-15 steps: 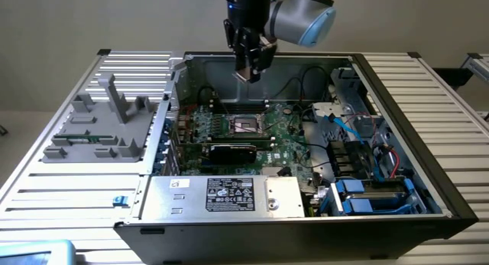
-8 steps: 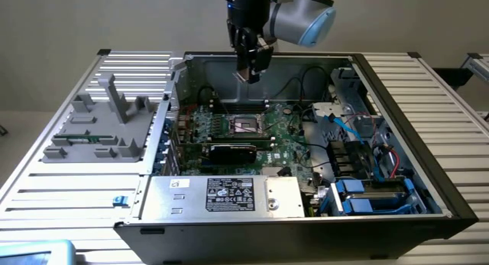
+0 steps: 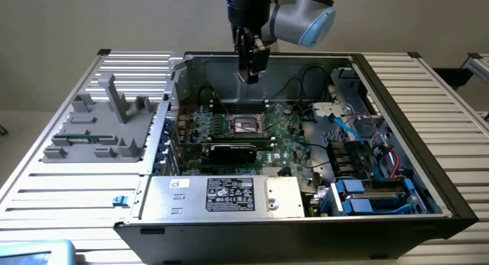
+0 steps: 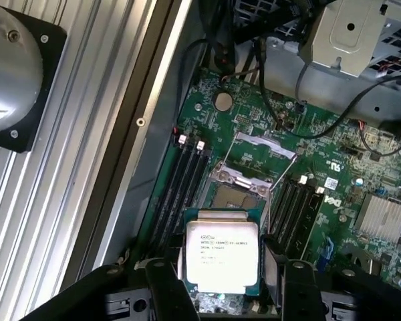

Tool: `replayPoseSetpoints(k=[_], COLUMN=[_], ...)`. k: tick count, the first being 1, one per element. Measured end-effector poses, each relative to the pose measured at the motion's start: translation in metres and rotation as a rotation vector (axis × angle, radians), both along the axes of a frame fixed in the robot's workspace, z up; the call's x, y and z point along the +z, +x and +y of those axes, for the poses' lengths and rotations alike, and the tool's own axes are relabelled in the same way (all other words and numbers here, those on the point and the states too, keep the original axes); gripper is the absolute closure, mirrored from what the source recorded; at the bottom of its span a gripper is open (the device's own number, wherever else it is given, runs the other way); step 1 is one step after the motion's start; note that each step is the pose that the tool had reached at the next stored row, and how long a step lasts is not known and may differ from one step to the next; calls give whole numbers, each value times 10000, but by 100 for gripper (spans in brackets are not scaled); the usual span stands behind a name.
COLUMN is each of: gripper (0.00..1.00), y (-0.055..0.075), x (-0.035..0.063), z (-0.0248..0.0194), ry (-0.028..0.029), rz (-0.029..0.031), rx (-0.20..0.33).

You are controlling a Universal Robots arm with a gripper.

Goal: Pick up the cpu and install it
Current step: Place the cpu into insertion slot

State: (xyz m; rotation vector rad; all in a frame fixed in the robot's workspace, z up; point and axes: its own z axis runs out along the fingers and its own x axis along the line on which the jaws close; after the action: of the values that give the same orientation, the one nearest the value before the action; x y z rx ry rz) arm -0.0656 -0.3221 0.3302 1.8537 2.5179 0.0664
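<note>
The cpu [image 4: 222,257] has a smooth silver-grey metal top with a soft sheen and a thin green board edge, gripped between the matt black fingers [image 4: 163,289] of the gripper [image 4: 222,291]. The case [image 3: 210,73] is bare grey sheet metal and the motherboard [image 4: 334,180] is matt green laminate. At the left of the exterior view, a matt grey plastic fixture [image 3: 95,130] sits on the ribbed, satin aluminium table [image 3: 432,99].

cpu [image 4: 222,257] in hand [image 4: 224,286], above socket [image 4: 242,195]

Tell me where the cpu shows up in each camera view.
Exterior view: cpu at the gripper tip, above the open case.
Wrist view: cpu between the fingers, silver top toward the camera.
Shared landmark: socket on the motherboard.
</note>
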Motion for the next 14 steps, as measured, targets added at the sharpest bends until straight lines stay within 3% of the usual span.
replayPoseSetpoints(k=[6,12,14], gripper=[45,45,45], y=[0,0,0], x=[-2,-2,-3], z=[0,-1,-1], ry=[0,-1,1], rz=[0,0,-1], rx=[-819,-943,-1242])
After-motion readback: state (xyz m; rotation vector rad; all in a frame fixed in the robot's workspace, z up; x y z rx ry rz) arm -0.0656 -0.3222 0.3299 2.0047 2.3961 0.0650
